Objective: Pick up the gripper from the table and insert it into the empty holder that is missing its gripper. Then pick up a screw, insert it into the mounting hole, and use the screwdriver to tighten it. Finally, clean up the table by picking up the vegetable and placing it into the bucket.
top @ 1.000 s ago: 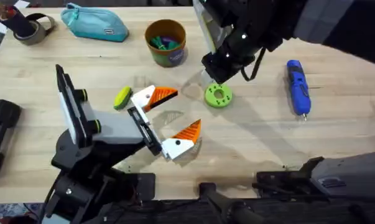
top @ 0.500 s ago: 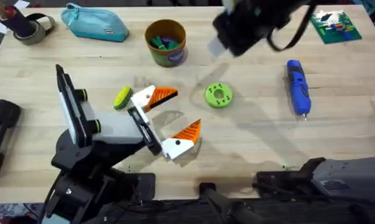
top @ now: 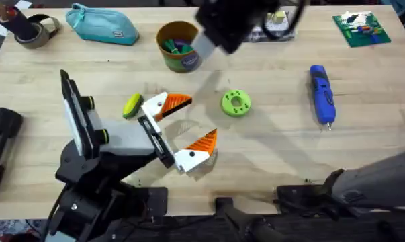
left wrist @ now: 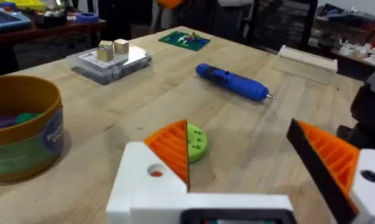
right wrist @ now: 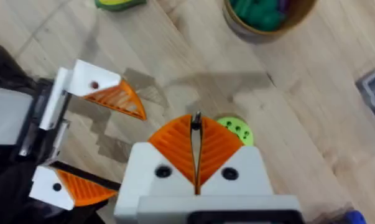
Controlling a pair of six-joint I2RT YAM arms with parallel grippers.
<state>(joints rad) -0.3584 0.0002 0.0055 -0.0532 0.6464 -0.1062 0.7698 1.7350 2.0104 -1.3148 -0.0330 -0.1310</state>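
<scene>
My right gripper point(right wrist: 196, 146) hovers above the table, pads pinched on a thin screw point(right wrist: 197, 118). My left gripper point(top: 182, 128) sits wide open, empty. The blue screwdriver point(top: 322, 93) lies near the table's right edge.

My overhead camera looks down and forward across the table point(top: 269, 154); my 2 wrist cameras sit nearer, both catching the green ring point(left wrist: 195, 142) and bucket point(right wrist: 262, 18).
</scene>
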